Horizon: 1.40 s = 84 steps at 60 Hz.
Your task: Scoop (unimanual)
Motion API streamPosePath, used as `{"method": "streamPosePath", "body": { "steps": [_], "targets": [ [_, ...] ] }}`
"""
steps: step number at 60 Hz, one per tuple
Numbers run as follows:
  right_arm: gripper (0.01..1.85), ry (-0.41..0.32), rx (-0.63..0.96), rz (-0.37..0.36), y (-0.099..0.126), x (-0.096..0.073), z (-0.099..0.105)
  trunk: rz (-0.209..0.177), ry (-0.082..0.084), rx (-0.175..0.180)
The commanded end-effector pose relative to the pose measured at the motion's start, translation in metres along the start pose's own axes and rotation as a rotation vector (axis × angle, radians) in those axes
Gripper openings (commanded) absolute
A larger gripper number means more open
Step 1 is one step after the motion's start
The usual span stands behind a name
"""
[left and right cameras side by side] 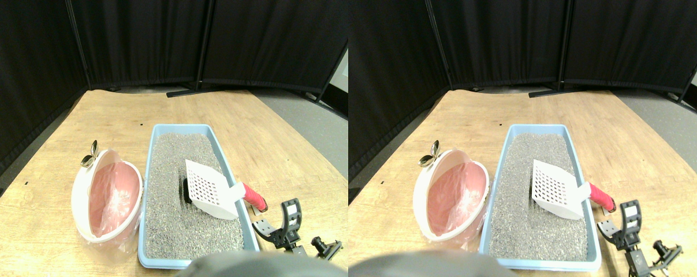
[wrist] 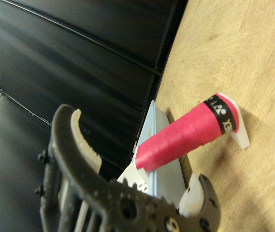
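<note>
Tool released, parked beside the scoop handle; scoop sits in the litter tray.

Right tool (left and right cameras side by side: 287,222) is down at the near right of the wooden worktop (left and right cameras side by side: 48,184), jaws spread wide and empty, just near of the scoop's red wrapped handle (left and right cameras side by side: 254,197) but not touching it. White slotted scoop (left and right cameras side by side: 209,187) lies with its blade in the grey litter (left and right cameras side by side: 181,190), handle sticking out over the right rim of the blue tray (left and right cameras side by side: 228,167). Small dark lump (left and right cameras side by side: 185,190) in the litter, right at the blade's left edge. Pink-lined white bin (left and right cameras side by side: 108,199) tipped on its side, just left of the tray; metal spoon (left and right cameras side by side: 90,154) at the bin's far edge. Wrist view: handle (wrist: 183,137) between the open jaws, with clear gaps both sides, tray edge (wrist: 159,145) behind it.
</note>
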State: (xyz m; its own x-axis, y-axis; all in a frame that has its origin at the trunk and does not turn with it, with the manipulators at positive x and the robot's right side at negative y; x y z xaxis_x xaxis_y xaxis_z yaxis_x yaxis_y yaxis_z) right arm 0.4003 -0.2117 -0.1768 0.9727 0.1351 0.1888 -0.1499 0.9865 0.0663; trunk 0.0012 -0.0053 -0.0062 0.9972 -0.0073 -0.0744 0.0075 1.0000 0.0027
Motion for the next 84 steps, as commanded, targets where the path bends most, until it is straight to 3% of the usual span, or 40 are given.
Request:
{"method": "streamPosePath", "body": {
  "steps": [1,32,48,61,84],
  "targets": [
    [1.0,-0.026,0.018,-0.013,-0.003,0.005,0.002,0.0,-0.009,-0.027],
    [1.01,0.012,0.111,-0.071,-0.007,0.023,-0.024,0.011,0.008,-0.039],
    [0.98,0.036,0.128,-0.095,-0.01,0.034,-0.026,0.005,-0.001,-0.032],
    [0.94,0.015,0.129,-0.086,-0.019,0.05,-0.028,0.0,-0.004,-0.029],
    [0.94,0.025,0.151,-0.132,-0.024,0.06,-0.034,0.0,0.0,-0.031]
  ]
}}
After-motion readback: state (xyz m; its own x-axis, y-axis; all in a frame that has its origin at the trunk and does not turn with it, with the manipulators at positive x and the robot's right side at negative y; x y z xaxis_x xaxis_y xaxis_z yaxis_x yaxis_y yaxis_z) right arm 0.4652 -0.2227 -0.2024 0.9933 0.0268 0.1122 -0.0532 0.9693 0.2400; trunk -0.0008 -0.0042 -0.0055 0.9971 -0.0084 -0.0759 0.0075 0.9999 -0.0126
